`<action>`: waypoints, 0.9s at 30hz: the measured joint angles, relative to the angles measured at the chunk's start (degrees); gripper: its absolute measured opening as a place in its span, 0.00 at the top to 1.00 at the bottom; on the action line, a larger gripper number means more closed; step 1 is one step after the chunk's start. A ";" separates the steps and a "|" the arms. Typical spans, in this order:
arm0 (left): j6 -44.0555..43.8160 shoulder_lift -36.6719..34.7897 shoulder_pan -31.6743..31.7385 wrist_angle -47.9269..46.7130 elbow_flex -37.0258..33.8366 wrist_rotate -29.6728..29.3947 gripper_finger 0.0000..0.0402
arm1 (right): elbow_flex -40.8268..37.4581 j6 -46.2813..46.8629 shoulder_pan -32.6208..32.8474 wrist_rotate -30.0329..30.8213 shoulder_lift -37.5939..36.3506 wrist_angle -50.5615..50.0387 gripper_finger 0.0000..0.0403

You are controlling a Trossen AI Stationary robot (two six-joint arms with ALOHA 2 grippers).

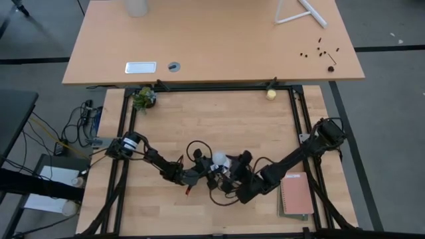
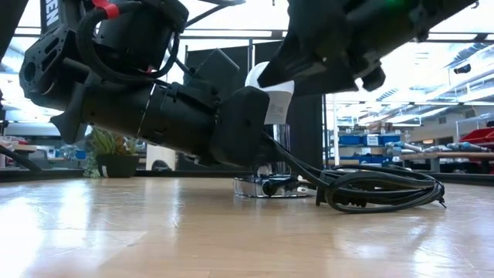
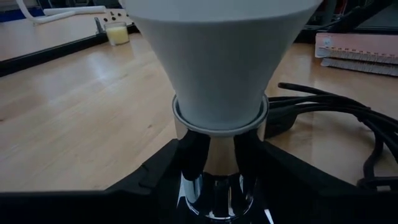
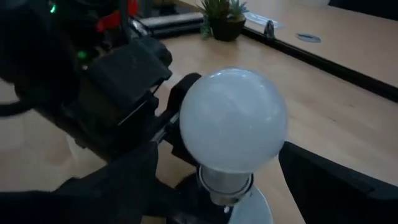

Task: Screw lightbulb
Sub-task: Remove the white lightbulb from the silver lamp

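We find the lightbulb (image 1: pixel 218 158) mid-table toward the near edge, between the left gripper (image 1: pixel 201 170) and right gripper (image 1: pixel 234 174). Cord (image 1: pixel 196 149) just to the near right of it; notebook (image 1: pixel 296 194) near right; plant (image 1: pixel 144 97) far left; candle (image 1: pixel 271 94) far right.

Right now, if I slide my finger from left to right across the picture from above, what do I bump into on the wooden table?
Left arm's gripper → lightbulb → right arm's gripper → pink notebook.
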 joint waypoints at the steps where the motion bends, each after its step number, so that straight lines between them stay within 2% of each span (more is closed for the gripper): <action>1: -0.02 -0.01 -0.05 -0.01 0.00 0.05 0.53 | -1.14 -1.12 -0.32 -0.15 0.00 2.78 0.15; 10: 0.09 -0.01 -0.65 -0.14 0.00 0.04 0.53 | -6.99 -12.90 -2.58 -2.50 0.02 22.62 0.16; 21: 0.01 0.01 -0.62 -0.14 0.00 -0.04 0.53 | -8.46 -16.99 -6.35 -9.13 0.04 25.81 0.17; 27: 0.01 0.01 -0.62 -0.13 0.00 -0.11 0.53 | -8.49 -19.38 -6.53 -9.36 0.05 26.97 0.21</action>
